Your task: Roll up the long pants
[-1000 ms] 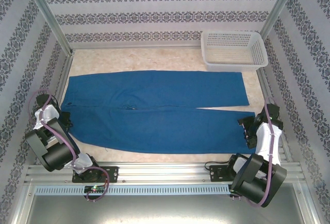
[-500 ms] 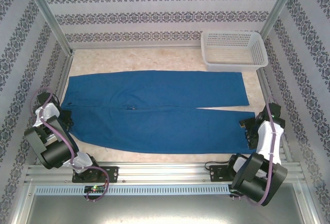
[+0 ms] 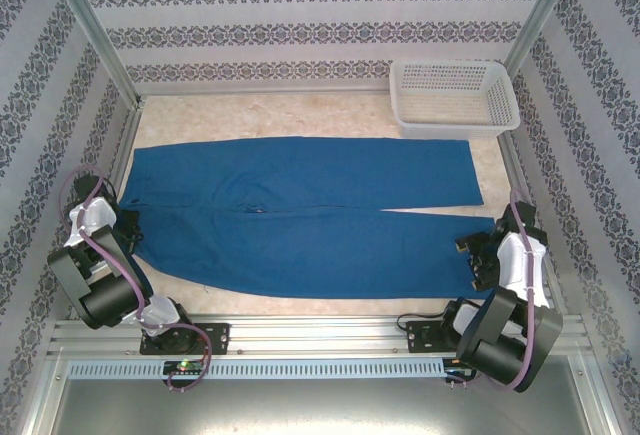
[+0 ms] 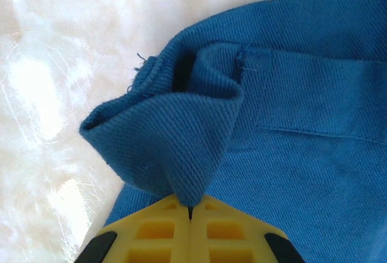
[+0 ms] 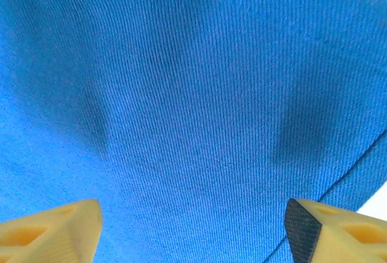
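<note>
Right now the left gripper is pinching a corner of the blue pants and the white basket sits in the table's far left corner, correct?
Wrong corner: the top external view shows the white basket in the far right corner of the table. The left gripper is pinching a corner of the blue pants, as you said.

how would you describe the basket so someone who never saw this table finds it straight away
Start at the pale table enclosed by patterned walls and go to its far right corner. There, just beyond the leg ends of the long pants, sits a white basket. It is the only rigid container with perforated walls, while its neighbour is flat royal-blue cloth.
</note>
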`<state>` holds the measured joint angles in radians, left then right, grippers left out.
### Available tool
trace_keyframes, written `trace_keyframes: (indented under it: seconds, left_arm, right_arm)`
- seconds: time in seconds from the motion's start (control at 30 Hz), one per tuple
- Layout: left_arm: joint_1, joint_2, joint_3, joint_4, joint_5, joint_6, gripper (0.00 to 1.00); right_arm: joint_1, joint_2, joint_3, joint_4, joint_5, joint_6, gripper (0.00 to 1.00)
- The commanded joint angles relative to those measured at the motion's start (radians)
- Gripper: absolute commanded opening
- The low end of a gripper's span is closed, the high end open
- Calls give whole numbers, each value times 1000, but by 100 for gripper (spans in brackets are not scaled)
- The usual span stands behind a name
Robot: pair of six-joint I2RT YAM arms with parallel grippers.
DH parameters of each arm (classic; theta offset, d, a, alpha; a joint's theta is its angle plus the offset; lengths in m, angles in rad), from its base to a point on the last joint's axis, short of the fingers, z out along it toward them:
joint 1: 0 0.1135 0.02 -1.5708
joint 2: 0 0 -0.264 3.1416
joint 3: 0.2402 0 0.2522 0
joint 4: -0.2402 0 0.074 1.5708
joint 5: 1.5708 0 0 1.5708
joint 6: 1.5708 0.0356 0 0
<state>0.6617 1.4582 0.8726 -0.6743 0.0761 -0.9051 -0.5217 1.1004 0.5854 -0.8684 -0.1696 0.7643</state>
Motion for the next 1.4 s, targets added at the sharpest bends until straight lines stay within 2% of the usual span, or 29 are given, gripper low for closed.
trace_keyframes:
  seconds: [0.0, 0.23, 0.27, 0.37, 0.43, 0.47, 0.73, 0.97, 1.13, 1.37]
  left_arm:
    - [-10, -27, 27, -32, 18, -27, 0]
    - [-14, -34, 12, -16, 26, -48, 0]
    - [-14, -33, 10, -13, 24, -48, 0]
    - [-14, -21, 7, -4, 25, -49, 0]
    - [-14, -11, 7, -3, 25, -48, 0]
    - [-14, -4, 7, 1, 26, -46, 0]
    - [-14, 6, 29, -12, 27, -41, 0]
    - [-15, -42, 86, -80, 18, -45, 0]
    - [-14, -68, 126, -93, 43, -73, 0]
    - [-16, -53, 227, -99, 86, -103, 0]
  right_arm:
    - [47, 43, 1, -14, 64, 3, 81]
    - [80, 260, 62, -2, 165, -32, 80]
    - [85, 282, 66, 5, 170, -38, 76]
    - [105, 305, 67, 21, 202, -35, 43]
    - [115, 303, 65, 25, 218, -29, 9]
    - [118, 303, 67, 25, 221, -26, 0]
    - [157, 243, 125, -47, 223, -58, 0]
    - [217, 171, 361, -221, 166, -121, 0]
    - [227, 230, 522, -279, 62, -173, 0]
    - [235, 361, 662, -276, 4, -218, 0]
